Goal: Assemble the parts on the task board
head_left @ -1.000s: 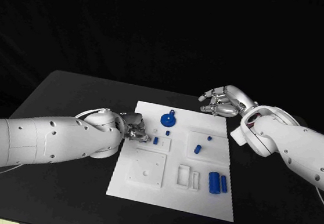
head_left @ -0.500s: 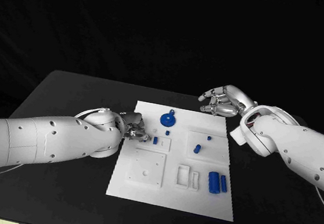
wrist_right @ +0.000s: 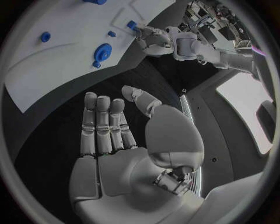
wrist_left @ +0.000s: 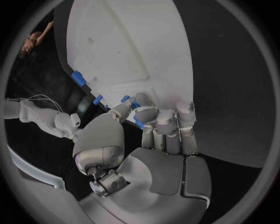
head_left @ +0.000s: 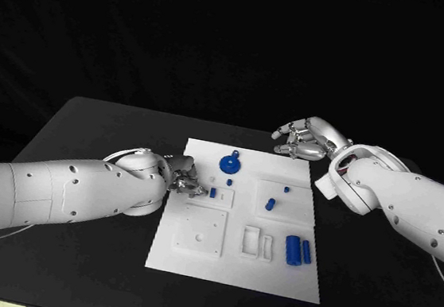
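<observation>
Task board (head_left: 235,265) mid-bench, blue parts on it.
White and rectangular, its long axis runs from near edge to far edge of the bench (head_left: 98,132). Left hand (head_left: 184,177) is just beside a small blue part (head_left: 214,192) near the board's left edge, not hidden by fingers. Right hand (head_left: 309,139) hovers past the far edge, fingers apart, holding nothing.

Dim, dark surround; bright white plate; fisheye-bent wrist views.

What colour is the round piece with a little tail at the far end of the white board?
Blue. The round piece shows best in the head view.
</observation>
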